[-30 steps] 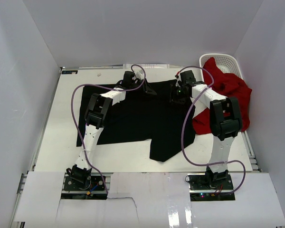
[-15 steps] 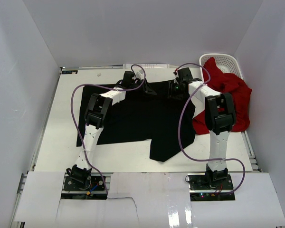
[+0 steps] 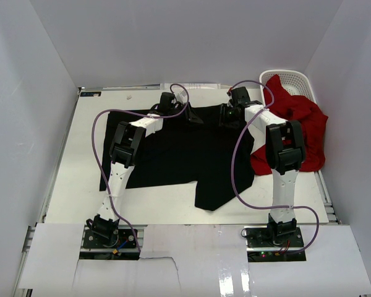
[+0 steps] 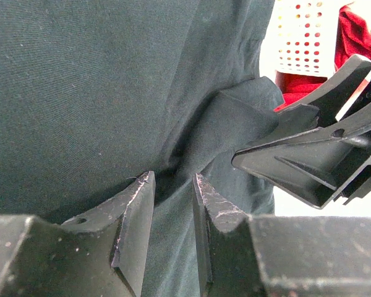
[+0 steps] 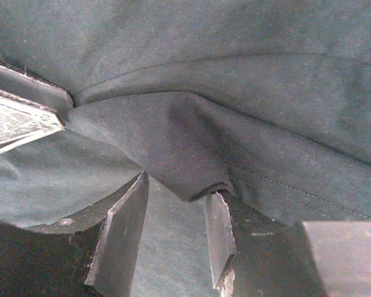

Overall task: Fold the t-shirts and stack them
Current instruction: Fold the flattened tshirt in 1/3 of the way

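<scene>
The black t-shirt (image 3: pixel 179 154) lies spread across the table, with a lower flap hanging toward the near edge. The red t-shirt (image 3: pixel 297 124) is heaped over the white basket at the right. Both grippers are down on the black shirt's far edge. My left gripper (image 3: pixel 189 116) (image 4: pixel 173 198) stands part open, a raised ridge of black cloth (image 4: pixel 173 247) running between its fingers. My right gripper (image 3: pixel 227 116) (image 5: pixel 176 216) is also part open over flat black cloth, and a folded hem (image 5: pixel 191 179) rests on the tip of one finger (image 5: pixel 217 229). The two grippers are close together.
A white lattice basket (image 3: pixel 295 79) stands at the far right corner, under the red shirt, and shows in the left wrist view too (image 4: pixel 300 37). White walls close in the table on three sides. Purple cables loop over both arms.
The right arm has swung its elbow to the left and its gripper has edged slightly farther along the shirt's far edge. The left arm has not moved. Both jaws keep the same gap.
</scene>
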